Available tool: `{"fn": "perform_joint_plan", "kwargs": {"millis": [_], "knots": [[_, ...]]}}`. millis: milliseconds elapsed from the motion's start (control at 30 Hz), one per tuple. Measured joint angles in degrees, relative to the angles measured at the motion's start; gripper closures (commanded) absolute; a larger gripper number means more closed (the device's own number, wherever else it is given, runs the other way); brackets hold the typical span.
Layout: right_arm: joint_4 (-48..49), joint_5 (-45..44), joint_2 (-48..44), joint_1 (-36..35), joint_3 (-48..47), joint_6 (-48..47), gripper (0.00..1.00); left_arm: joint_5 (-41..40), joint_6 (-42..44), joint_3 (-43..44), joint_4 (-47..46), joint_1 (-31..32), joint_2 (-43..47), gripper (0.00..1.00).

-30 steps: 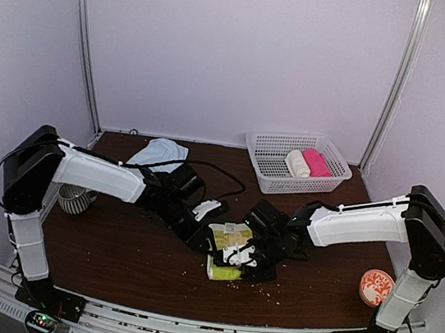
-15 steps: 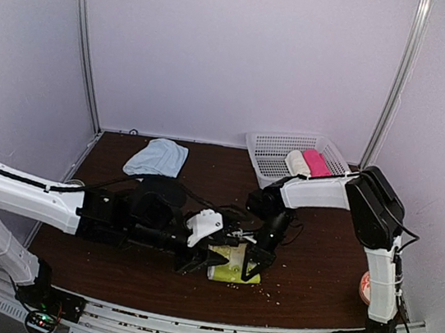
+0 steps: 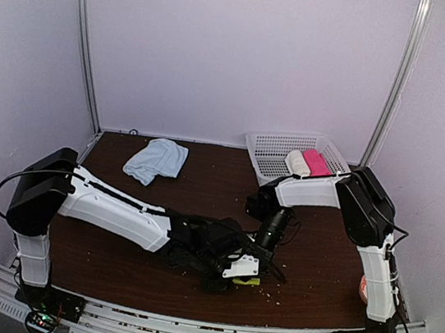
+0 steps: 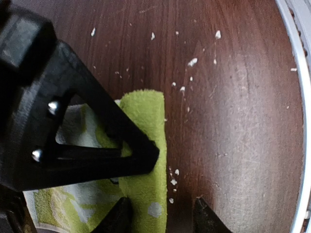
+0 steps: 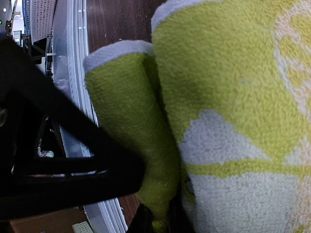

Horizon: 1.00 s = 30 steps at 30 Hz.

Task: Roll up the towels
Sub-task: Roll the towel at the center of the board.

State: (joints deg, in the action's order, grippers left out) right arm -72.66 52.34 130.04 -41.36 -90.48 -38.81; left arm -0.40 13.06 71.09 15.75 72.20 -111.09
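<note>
Near front edge, yellow-green white-patterned towel (image 4: 143, 109), folded

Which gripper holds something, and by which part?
The right gripper pinches the yellow-green towel by its folded green edge; the left gripper stands open, holding nothing.

The near towel (image 3: 245, 281) lay front-centre on the table (image 3: 110, 258); the far towel (image 3: 155, 159) back left; two rolls (image 3: 298, 162) in the basket (image 3: 269, 144) back right.
</note>
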Motion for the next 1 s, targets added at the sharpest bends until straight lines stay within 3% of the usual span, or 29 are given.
{"fn": "perform_joint_plan", "kwargs": {"millis": [300, 467, 667, 833, 933, 1000], "knots": [[0.0, 0.4, 0.0, 0.0, 0.4, 0.0, 1.00, -2.5, 2.1, 0.5, 0.9, 0.0, -1.4, 0.67], [-0.3, 0.7, -0.3, 0.0, 0.5, -1.2, 0.99, -3.9, 2.0, 1.4, 0.7, 0.0, -3.4, 0.68], [-1.1, 0.1, -3.1, 0.0, 1.0, -3.9, 0.81, -4.7, 2.0, 1.7, 0.2, 0.2, -3.8, 0.90], [-2.8, -0.6, -7.6, 0.9, 0.9, -6.5, 0.72, -3.5, 1.6, 1.9, 0.7, 0.5, -3.8, 0.93], [-4.1, -0.6, -10.7, 2.3, -1.5, -6.4, 0.74, -2.6, 1.1, 1.9, 0.9, 0.7, -3.8, 0.94], [-3.7, -0.6, -11.6, 3.6, -3.9, -5.9, 0.82, -2.0, 0.4, 1.9, 1.0, 0.8, -3.7, 0.94]]}}
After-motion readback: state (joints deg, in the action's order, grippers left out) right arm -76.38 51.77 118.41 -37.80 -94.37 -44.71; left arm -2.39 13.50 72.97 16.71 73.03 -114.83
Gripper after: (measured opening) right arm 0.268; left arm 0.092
